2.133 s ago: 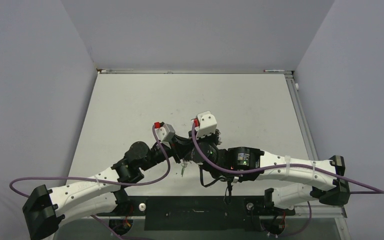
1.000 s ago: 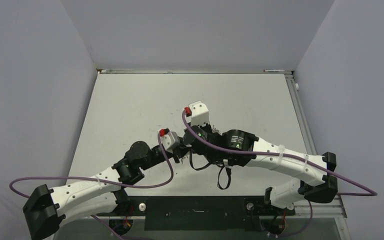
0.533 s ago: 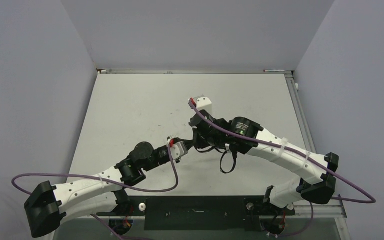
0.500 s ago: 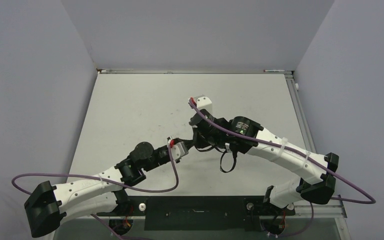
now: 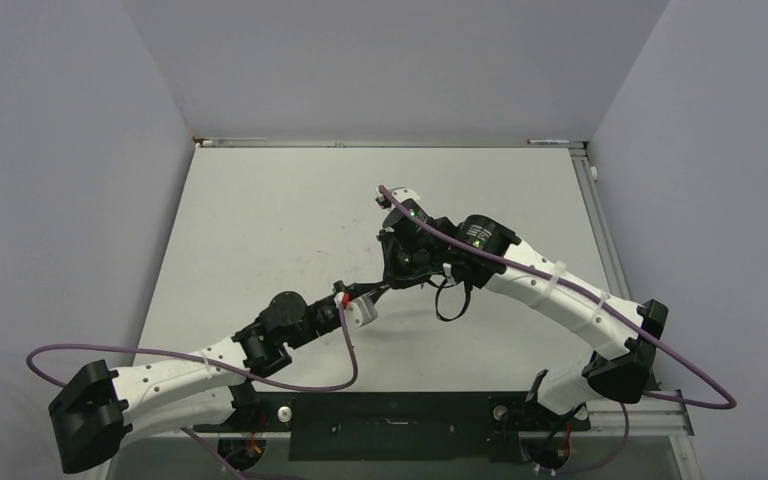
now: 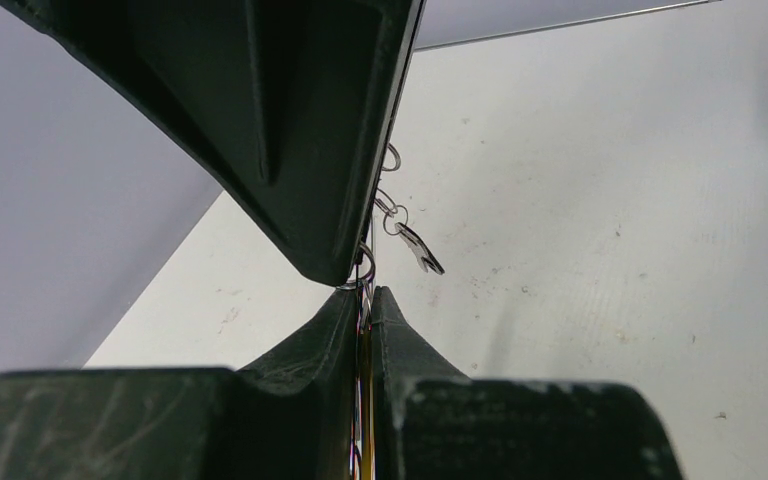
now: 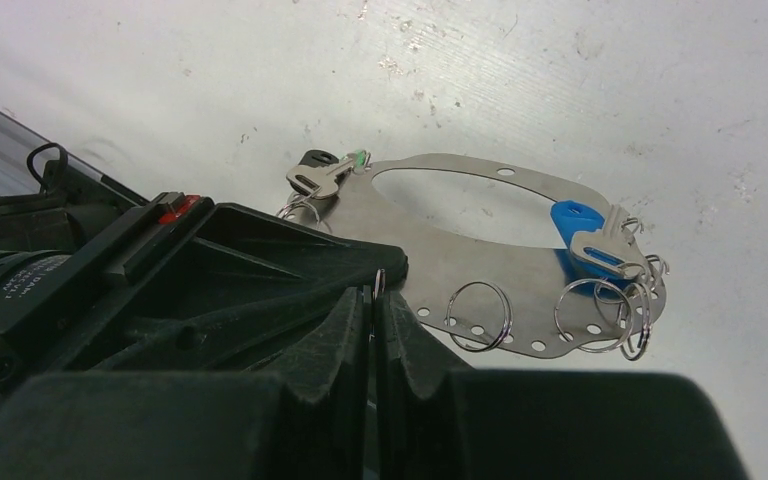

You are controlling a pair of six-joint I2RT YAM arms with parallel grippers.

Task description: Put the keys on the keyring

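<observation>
The keyring (image 7: 440,265) is a flat silvery loop with small holes round its rim, held above the table. A blue key (image 7: 575,218) and a black-headed key with a green bit (image 7: 318,172) hang from it, with several split rings (image 7: 478,315). My left gripper (image 6: 368,292) is shut on the keyring's edge, which shows edge-on there. One bare key (image 6: 420,248) dangles beyond it. My right gripper (image 7: 372,298) is shut on a small split ring at the keyring's rim, tip to tip with the left gripper (image 5: 375,292). In the top view the arms hide keyring and keys.
The white table (image 5: 260,220) is scuffed and walled on the left, back and right. A metal rail (image 5: 390,144) runs along its far edge. Purple cables (image 5: 345,350) loop off both wrists, and a black cable (image 5: 450,305) hangs under the right wrist.
The right gripper, partly open before, has shut, and both grippers have come down a little. Both wrists have turned.
</observation>
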